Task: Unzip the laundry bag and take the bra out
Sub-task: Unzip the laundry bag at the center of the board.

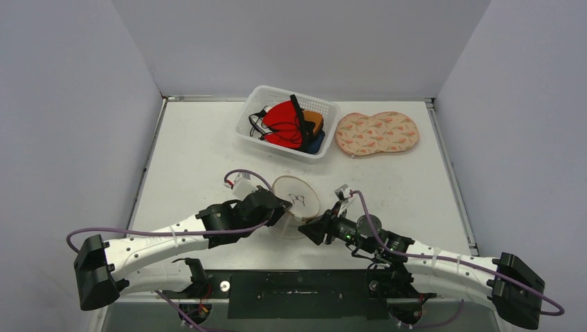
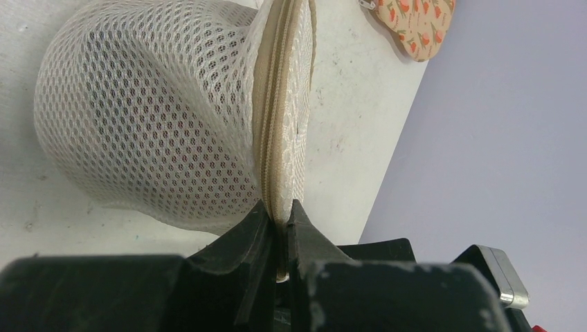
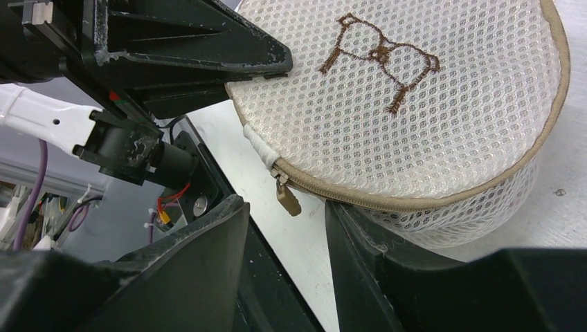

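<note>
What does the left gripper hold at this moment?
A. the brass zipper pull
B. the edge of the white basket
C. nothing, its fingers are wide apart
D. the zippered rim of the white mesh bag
D: in the left wrist view the left gripper is shut on the zippered rim of the mesh bag, while the zipper pull hangs free elsewhere on the rim.

The bag [image 1: 297, 197], a round mesh disc with a dark mark on top, lies near the middle of the worktop [image 1: 194, 152]. The left gripper [image 1: 280, 209] touches its left edge. The right gripper [image 1: 309, 227] sits at its near-right edge. Toward the far edge, a white basket [image 1: 248, 116] holds red, orange and blue items [image 1: 282, 123]. A patterned pad [image 1: 377, 133] lies just beside the basket, on its right.
</note>
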